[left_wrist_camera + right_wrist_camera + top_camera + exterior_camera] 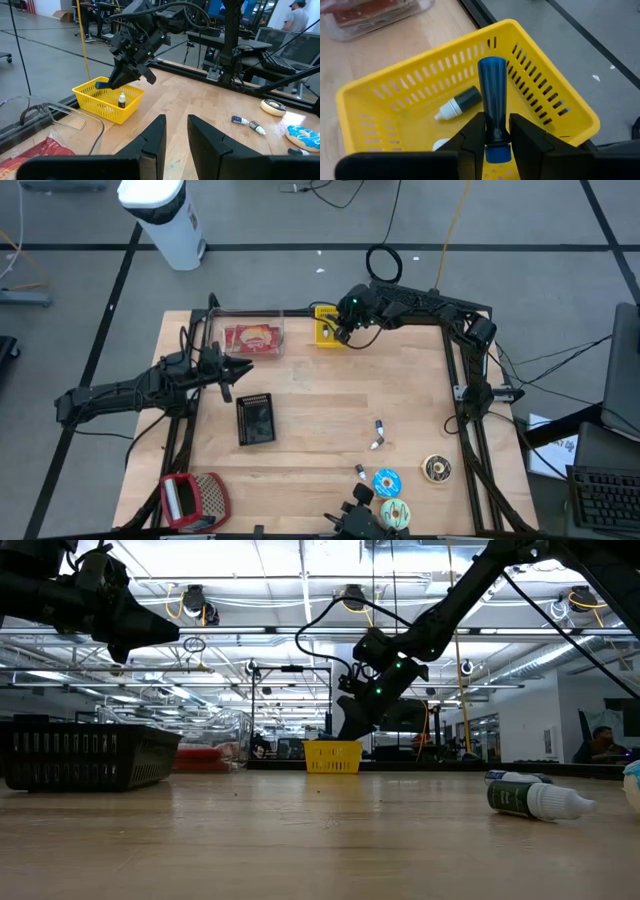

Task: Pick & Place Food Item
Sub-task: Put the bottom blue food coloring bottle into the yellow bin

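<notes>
High view, right gripper [340, 330]: over the yellow basket [325, 326] at the table's [320, 420] far edge.
High view, left gripper [243, 366]: above the table's left half, between the clear container [250, 338] of red packets and the black tray [256, 419].
High view, food items: doughnuts [388, 482] near the front right corner, well apart from both grippers.
Low view, basket: right gripper [352, 718] hangs just above it; a dropper bottle [535, 799] lies on the wood at right.
Left wrist view, left gripper [176, 131]: fingers a narrow gap apart, nothing between them.
Left wrist view, basket: a small bottle stands inside it.
Right wrist view, right gripper [496, 131]: clamped on a dark blue tube [493, 102] held over the basket [545, 100].
Right wrist view, basket contents: a black, white-capped bottle [458, 102] lies on its floor.
</notes>
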`<action>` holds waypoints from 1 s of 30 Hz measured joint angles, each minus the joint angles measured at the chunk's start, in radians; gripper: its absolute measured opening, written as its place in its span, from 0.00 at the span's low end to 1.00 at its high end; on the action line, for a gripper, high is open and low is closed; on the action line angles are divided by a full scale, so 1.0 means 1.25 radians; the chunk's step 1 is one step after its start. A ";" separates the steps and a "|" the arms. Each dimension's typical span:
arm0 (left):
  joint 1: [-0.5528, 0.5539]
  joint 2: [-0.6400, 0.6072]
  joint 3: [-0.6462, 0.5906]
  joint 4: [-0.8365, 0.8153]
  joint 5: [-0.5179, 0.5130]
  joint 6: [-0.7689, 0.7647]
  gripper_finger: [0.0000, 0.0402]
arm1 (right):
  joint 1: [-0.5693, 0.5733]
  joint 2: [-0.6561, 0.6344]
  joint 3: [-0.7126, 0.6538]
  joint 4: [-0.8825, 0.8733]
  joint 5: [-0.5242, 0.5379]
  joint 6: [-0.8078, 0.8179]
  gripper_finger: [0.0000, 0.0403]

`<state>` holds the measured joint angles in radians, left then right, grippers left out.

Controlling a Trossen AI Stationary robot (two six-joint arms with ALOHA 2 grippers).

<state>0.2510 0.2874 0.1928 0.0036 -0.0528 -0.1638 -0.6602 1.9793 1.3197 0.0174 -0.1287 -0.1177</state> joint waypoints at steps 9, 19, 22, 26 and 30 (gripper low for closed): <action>0.000 0.000 0.000 0.000 0.000 0.000 0.20 | 0.000 0.000 0.000 0.000 0.001 0.000 0.17; 0.000 0.000 0.000 0.000 0.000 0.000 0.20 | 0.000 0.000 0.000 -0.008 0.001 0.001 0.17; 0.000 0.000 0.000 0.000 0.000 0.000 0.20 | 0.000 0.000 0.000 -0.022 0.001 0.001 0.17; 0.000 0.000 0.000 0.000 0.000 0.000 0.20 | 0.000 0.000 0.000 -0.030 0.001 0.001 0.17; 0.000 0.000 0.000 0.000 0.000 0.000 0.20 | 0.000 0.000 0.000 -0.030 0.001 0.001 0.17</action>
<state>0.2512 0.2874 0.1928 0.0036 -0.0528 -0.1638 -0.6598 1.9793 1.3193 -0.0204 -0.1280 -0.1169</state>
